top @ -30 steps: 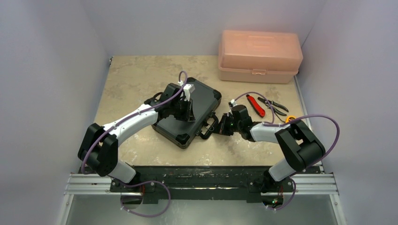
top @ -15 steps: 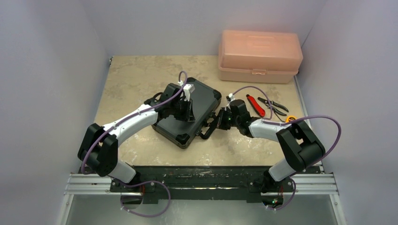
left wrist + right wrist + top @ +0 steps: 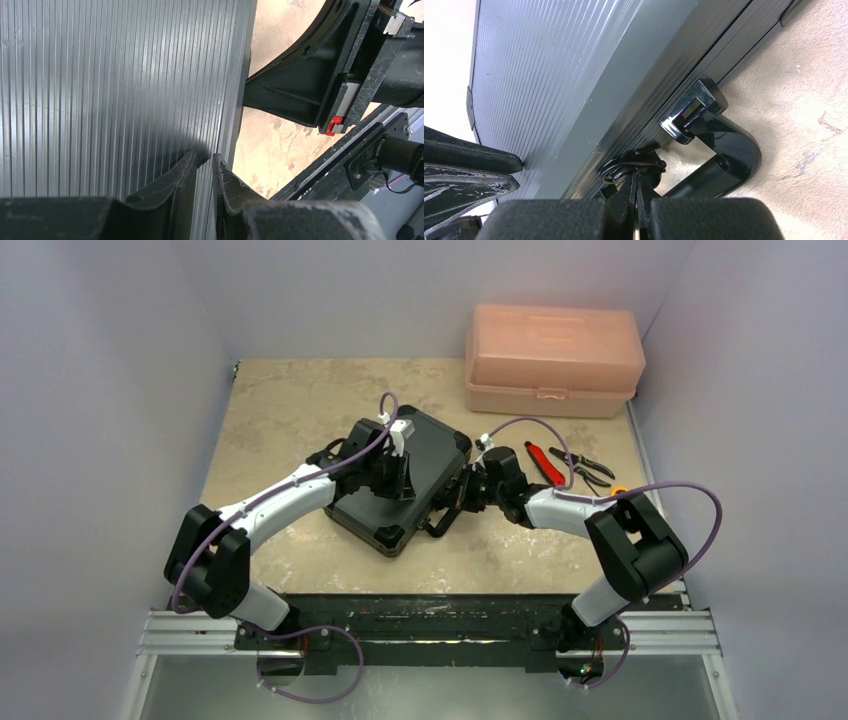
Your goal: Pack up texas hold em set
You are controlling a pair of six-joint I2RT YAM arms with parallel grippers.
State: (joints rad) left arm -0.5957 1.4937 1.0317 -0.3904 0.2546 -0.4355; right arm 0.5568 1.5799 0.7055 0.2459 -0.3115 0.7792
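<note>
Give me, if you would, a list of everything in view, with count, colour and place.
carrying case: 1, black, ribbed lid, closed, table centre
case handle: 1, glossy black, on the case side facing the right arm
latch: 1, black, beside the handle
toolbox: 1, translucent pink, closed, far right corner
red-handled hand tool: 1, right of the case
black-handled pliers: 1, beside the red tool
small yellow object: 1, right edge, partly hidden
table: 1, beige stone pattern
left end effector: 1, black, shut, on the case lid
right end effector: 1, black, shut, at the latch
</note>
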